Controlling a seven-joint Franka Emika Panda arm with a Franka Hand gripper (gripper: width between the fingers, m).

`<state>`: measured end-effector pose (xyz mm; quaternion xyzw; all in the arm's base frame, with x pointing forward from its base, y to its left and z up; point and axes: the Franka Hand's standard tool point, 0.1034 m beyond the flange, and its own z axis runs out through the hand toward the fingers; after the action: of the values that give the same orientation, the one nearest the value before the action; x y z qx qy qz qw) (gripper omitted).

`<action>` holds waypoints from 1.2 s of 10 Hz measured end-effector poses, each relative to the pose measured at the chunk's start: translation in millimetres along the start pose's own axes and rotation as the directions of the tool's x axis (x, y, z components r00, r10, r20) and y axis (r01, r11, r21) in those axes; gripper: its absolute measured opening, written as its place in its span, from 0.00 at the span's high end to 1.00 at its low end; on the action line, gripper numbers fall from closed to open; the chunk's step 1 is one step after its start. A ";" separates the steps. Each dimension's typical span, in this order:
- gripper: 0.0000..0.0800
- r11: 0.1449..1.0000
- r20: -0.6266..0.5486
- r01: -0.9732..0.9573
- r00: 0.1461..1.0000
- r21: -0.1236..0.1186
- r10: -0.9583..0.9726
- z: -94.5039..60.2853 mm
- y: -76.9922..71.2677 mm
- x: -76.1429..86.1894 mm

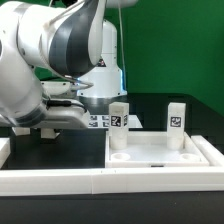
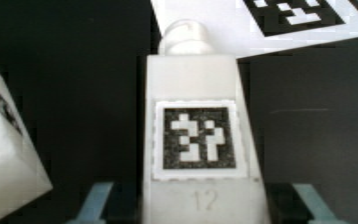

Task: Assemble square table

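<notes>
The square tabletop (image 1: 160, 152) lies flat at the exterior view's right, with two white legs (image 1: 119, 126) (image 1: 176, 122) standing upright on it. My gripper (image 1: 48, 128) is low over the dark table at the exterior view's left. In the wrist view a third white leg (image 2: 201, 115), with a black-and-white tag and the number 12, lies between my fingers (image 2: 105, 200). Its threaded end points toward the marker board (image 2: 282, 25). My gripper (image 2: 206, 202) is closed on the leg. This leg is hidden by the arm in the exterior view.
The long low white border wall (image 1: 100, 180) runs along the front. The marker board (image 1: 100, 121) lies behind the tabletop. Another white tagged part (image 2: 5, 130) sits close beside the leg in the wrist view.
</notes>
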<state>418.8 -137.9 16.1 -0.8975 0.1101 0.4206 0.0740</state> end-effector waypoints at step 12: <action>0.64 0.997 -0.476 0.055 0.876 -0.058 -0.076 -110.1 -41.1 -0.5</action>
<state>510.5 -123.0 88.0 -0.9781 0.0854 0.1857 0.0395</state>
